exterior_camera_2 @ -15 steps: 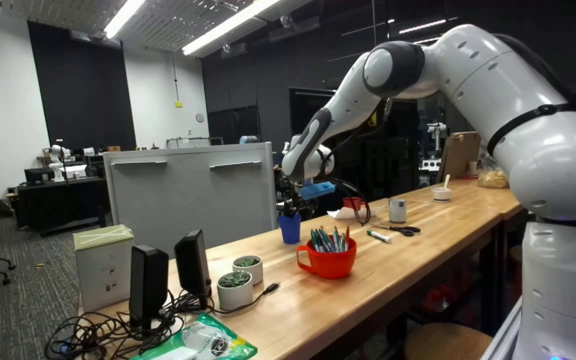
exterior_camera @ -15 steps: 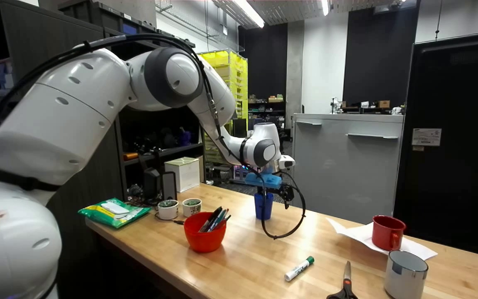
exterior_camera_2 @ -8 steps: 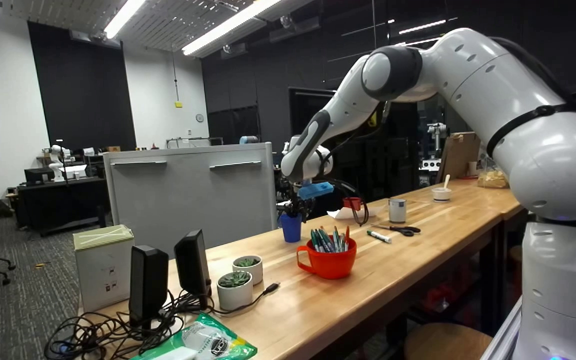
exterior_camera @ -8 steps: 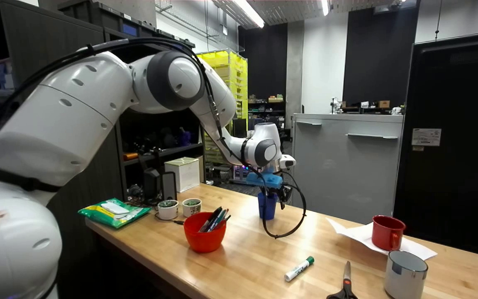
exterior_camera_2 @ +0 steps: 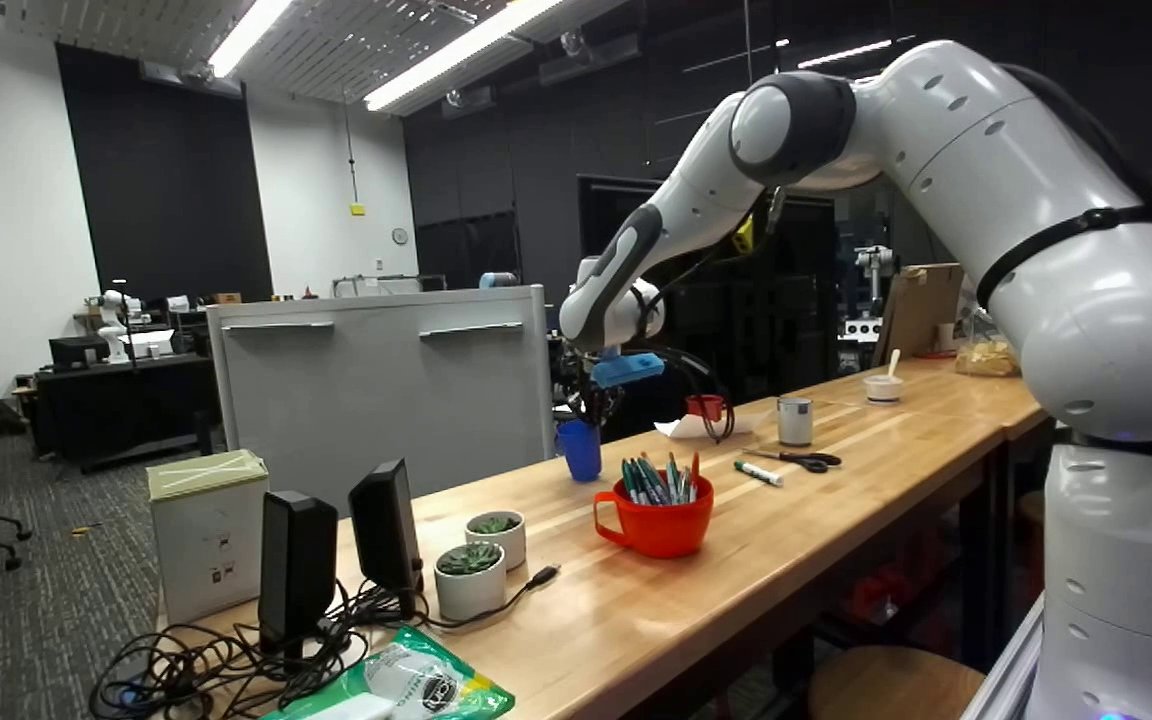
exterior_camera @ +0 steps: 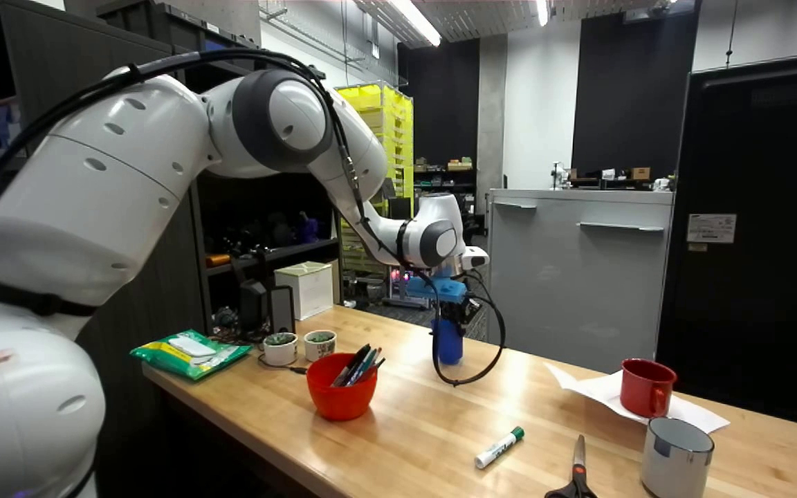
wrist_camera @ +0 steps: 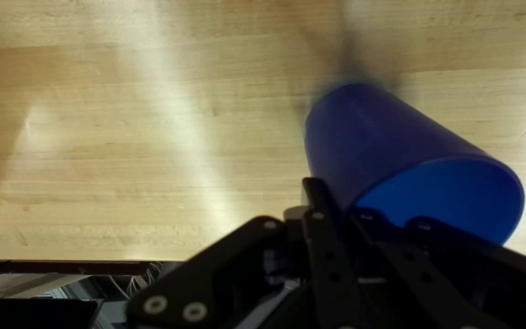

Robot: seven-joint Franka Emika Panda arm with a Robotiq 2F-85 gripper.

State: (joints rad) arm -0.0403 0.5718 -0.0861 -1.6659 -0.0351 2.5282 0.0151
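Blue cup [wrist_camera: 395, 137] is tilted near the far edge of the tabletop [exterior_camera: 412, 443], the tool [wrist_camera: 341, 203] clenched across its rim. Nearer, in an exterior view, a red bowl [exterior_camera: 341, 400] of pens [exterior_camera: 359, 368] stands to the left and a marker [exterior_camera: 499, 448] lies right.

On the wooden table [exterior_camera: 405, 429] I see an orange-red mug [exterior_camera_2: 661, 530] packed with pens [exterior_camera_2: 658, 482]. A green-capped marker [exterior_camera: 499, 448] lies near the scissors [exterior_camera: 578, 470], and a silver-grey mug [exterior_camera: 676, 462] stands just beside them. Near it I see a red mug [exterior_camera: 646, 387] on white paper [exterior_camera: 599, 389]. Two small pots [exterior_camera_2: 471, 592] hold succulents [exterior_camera_2: 469, 558]; close to these I find two black speakers [exterior_camera_2: 296, 565], tangled cables [exterior_camera_2: 176, 680], a green packet [exterior_camera: 163, 358] and a pale box [exterior_camera: 305, 290]. Farther along, in an exterior view, I make out a white bowl [exterior_camera_2: 883, 393] with a spoon [exterior_camera_2: 893, 362] in it. A grey cabinet [exterior_camera: 578, 290] stands beyond the table.
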